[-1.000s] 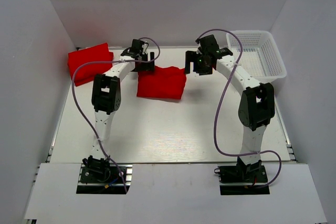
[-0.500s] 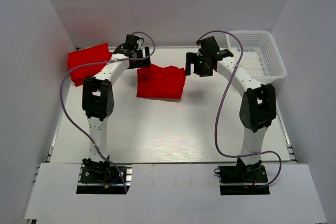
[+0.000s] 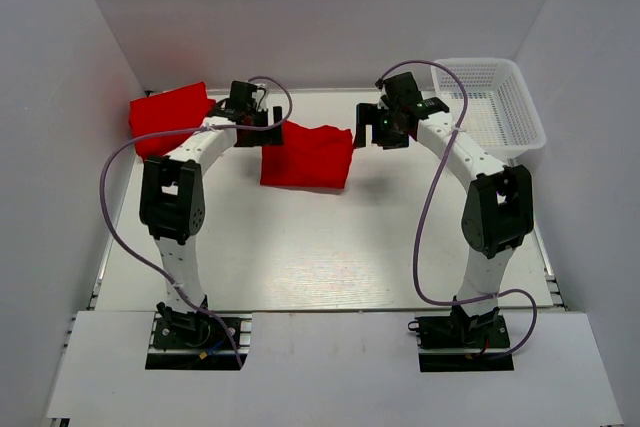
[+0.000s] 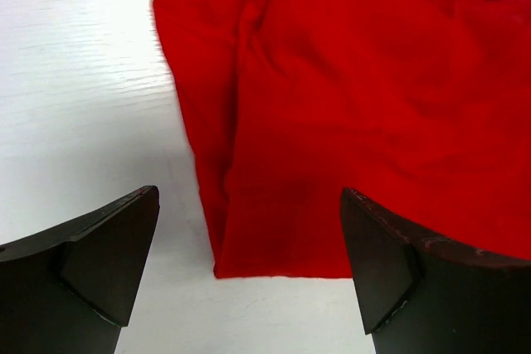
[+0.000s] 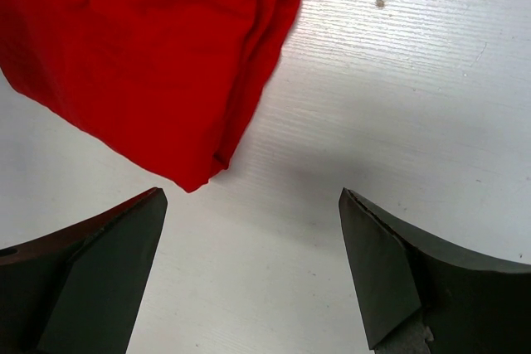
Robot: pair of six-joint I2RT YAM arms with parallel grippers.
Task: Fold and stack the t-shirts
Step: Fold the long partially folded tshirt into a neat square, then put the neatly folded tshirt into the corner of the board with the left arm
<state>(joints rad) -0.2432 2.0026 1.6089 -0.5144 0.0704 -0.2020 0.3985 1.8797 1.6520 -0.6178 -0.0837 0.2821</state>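
Jaws, both pairs: spread wide, gripping nothing. Item one, folded t-shirt (image 3: 306, 156), red, lies flat just above centre of the overhead frame, flanked by the left gripper (image 3: 262, 117) at its upper-left corner and the right gripper (image 3: 375, 132) just off its upper-right corner, a stance that seems suited to lifting it by both ends. Item two, second folded t-shirt (image 3: 168, 119), sits in the upper left, probably as the base of the stack; the white mesh basket (image 3: 490, 97) stands well apart in the upper right of the table (image 3: 300, 267).
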